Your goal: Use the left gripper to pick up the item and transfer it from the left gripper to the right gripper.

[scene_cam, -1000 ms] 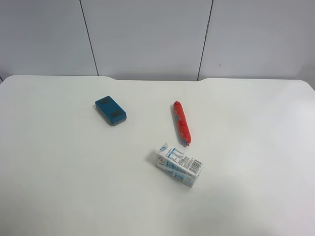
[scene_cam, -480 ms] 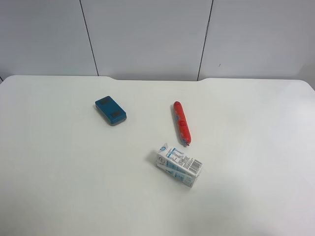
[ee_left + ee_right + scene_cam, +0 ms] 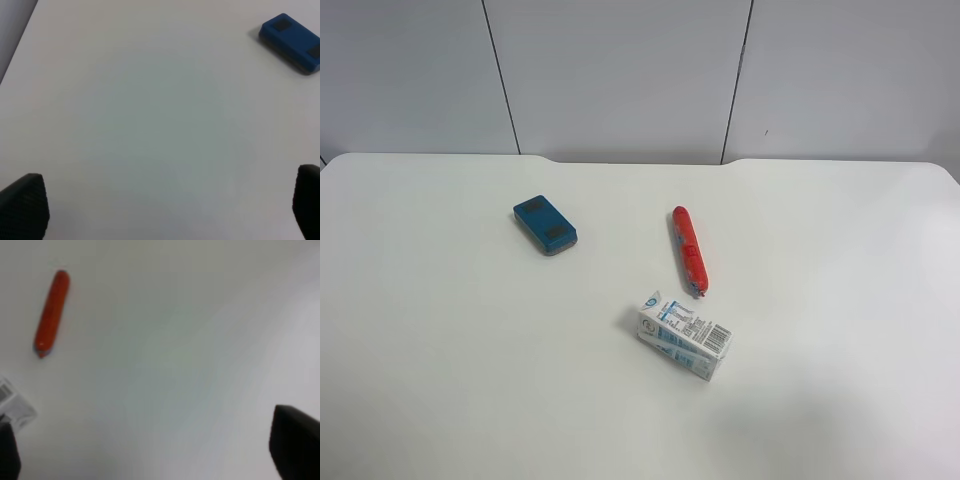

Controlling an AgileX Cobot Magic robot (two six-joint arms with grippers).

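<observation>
Carton (image 3: 684, 335) lying on its side on table (image 3: 440, 330), at 6 o'clock from red tube (image 3: 688, 250) (blue block (image 3: 545, 224) at 10 o'clock). Left gripper (image 3: 160, 207) and right gripper (image 3: 150, 450) spread wide, empty, over bare table.

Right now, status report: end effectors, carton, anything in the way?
Left end effector open over bare table, holding nothing. Right end effector open, empty. Carton lies on its side, untouched. Red tube close beside it; blue block well clear.
</observation>
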